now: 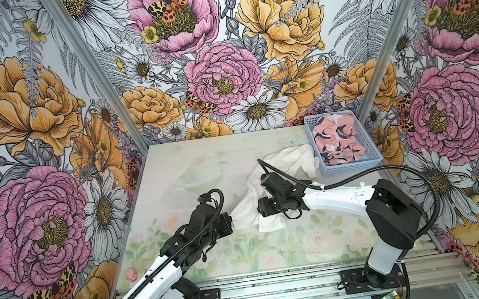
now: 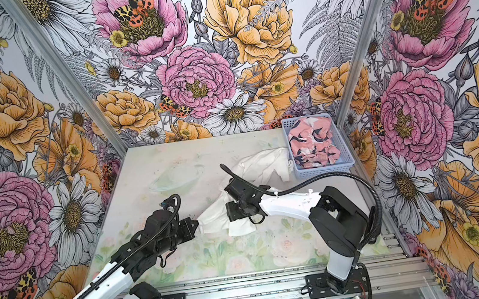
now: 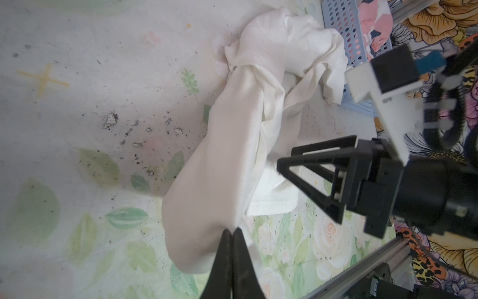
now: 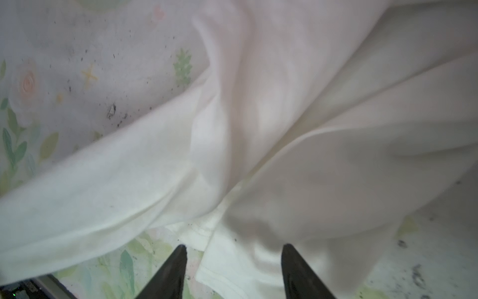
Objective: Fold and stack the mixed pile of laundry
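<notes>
The white garment (image 1: 284, 163) (image 2: 262, 163) lies bunched near the basket and stretches as a raised ridge toward the table's middle. My left gripper (image 1: 231, 220) (image 3: 232, 231) is shut on that ridge's near end, and the cloth (image 3: 245, 129) rises from its tips. My right gripper (image 1: 261, 213) (image 4: 234, 248) hovers open just over a folded hem of the same white cloth (image 4: 284, 129), with nothing pinched between its fingers. The pink garment (image 1: 337, 140) (image 2: 312, 142) with navy and white blotches lies crumpled in the basket.
The light blue perforated basket (image 1: 350, 167) (image 2: 323, 172) stands at the back right corner, touching the white cloth. The table (image 1: 202, 161) has a pale floral cover. Floral walls close three sides, and a metal rail (image 1: 265, 282) runs along the front.
</notes>
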Motion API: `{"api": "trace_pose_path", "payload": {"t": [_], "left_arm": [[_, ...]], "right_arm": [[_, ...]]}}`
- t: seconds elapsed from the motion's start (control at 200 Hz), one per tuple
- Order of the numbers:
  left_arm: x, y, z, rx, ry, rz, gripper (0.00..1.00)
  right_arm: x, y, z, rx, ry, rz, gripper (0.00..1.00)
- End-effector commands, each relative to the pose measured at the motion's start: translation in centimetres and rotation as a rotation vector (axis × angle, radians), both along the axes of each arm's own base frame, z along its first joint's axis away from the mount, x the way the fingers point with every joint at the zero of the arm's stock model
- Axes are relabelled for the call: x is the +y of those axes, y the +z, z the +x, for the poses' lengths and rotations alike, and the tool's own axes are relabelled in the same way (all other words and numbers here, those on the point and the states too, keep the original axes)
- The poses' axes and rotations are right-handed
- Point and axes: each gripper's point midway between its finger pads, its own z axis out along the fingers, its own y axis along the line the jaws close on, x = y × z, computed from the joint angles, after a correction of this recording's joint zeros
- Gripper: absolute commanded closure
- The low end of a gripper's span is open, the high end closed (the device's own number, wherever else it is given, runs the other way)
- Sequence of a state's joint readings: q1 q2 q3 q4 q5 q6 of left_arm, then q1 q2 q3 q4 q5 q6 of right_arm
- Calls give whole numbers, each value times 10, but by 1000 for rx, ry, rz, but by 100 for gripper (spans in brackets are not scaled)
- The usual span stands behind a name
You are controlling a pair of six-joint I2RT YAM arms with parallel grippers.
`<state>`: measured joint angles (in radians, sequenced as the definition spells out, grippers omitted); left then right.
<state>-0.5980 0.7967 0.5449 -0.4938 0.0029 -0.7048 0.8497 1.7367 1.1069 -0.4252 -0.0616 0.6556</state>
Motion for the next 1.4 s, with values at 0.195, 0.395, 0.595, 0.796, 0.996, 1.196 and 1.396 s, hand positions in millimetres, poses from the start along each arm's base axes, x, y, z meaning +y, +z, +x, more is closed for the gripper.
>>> {"api": "trace_pose_path", "payload": {"t": [0.195,0.395,0.595,0.796,0.996,1.196,1.396], "left_arm": [[24,24,23,-55,52,14,100],[30,28,28,-64,63,13,100],[36,30,34,-78,82,0,100],[36,37,37,-96,80,-15,100],[33,50,37,-125,70,-39,100],[30,60,34,-144,56,-67,100],[34,62,33,-155,63,-58,100]], "right_arm": [[10,-14,19,-56,-57,-118,37],[6,-18,34,-52,-93,-148,72],[-8,-16,42,-51,-120,-150,100],[-8,-12,40,-57,-101,-153,100],[-1,-21,36,-30,-89,-179,51],[1,-28,37,-5,-89,-215,45],[1,-37,38,24,-90,-254,66]]}}
